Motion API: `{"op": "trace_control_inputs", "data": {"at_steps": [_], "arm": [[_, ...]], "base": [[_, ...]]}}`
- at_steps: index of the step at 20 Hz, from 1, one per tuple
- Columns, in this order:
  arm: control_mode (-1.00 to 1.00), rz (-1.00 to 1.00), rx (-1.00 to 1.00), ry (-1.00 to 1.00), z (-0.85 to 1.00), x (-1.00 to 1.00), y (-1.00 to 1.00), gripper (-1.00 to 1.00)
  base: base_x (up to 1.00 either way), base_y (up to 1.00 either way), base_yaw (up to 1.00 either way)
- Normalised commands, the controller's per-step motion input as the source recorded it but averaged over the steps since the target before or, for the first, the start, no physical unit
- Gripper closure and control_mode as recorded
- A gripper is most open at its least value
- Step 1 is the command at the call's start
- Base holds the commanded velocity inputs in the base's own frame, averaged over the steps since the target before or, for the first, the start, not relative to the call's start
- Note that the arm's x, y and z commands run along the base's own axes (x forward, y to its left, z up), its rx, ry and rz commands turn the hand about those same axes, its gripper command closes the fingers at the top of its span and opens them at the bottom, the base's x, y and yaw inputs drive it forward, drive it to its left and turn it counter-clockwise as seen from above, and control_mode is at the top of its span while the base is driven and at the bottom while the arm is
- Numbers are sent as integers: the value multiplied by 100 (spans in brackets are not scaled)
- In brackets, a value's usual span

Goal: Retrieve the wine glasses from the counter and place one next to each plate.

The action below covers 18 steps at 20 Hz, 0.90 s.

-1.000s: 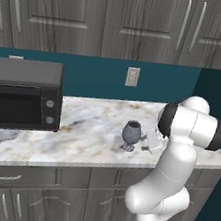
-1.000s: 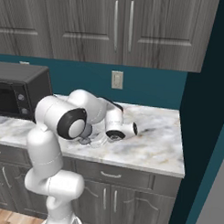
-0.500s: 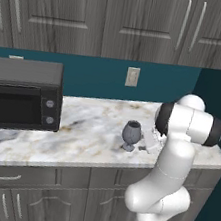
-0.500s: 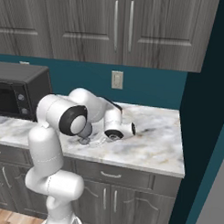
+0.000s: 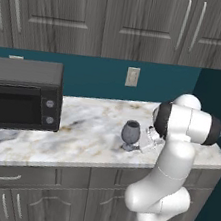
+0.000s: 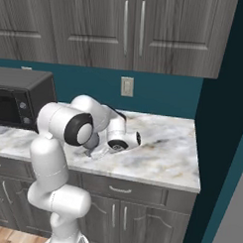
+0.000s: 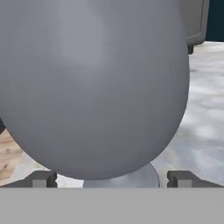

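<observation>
The hand stood wide open, its two dark fingertips showing at either side of the wine glass with nothing yet gripped between them. In the hand view the bowl of the glass loomed right in front, and its round foot sat low between the tips, so the hand appeared to be level with the lower bowl and stem, very close.

This looked like the reach for the first pickup: the glass had not been lifted and no plate was in sight. The next move probably called for a short push forward so the jaws bracketed the stem or the lower bowl, then a gentle closing, since a smooth rounded bowl could slip or tip if pinched off-centre.

The glass was smoky grey, egg-shaped in the bowl, with a matte, even sheen and a flat round foot. It stood upright on the desk, toward the front edge, just beside the hand.

The desk was white-grey marble with beige veining, smooth and flat, over dark wood-grain cabinets with metal bar handles. A black boxy microwave sat well apart to the left, and a pale wall outlet was set in the teal backsplash behind.
</observation>
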Motion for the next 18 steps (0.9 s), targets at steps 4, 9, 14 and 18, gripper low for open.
{"op": "trace_control_inputs", "data": {"at_steps": [4,9,14,18], "arm": [[-100,0,0,8,-8,0,27,-100],[-100,0,2,11,-13,0,26,-100],[-100,0,2,10,-8,6,24,-100],[-100,0,0,1,-1,2,22,-100]], "base": [[0,0,0],[0,0,0],[0,0,0],[0,0,0]]}}
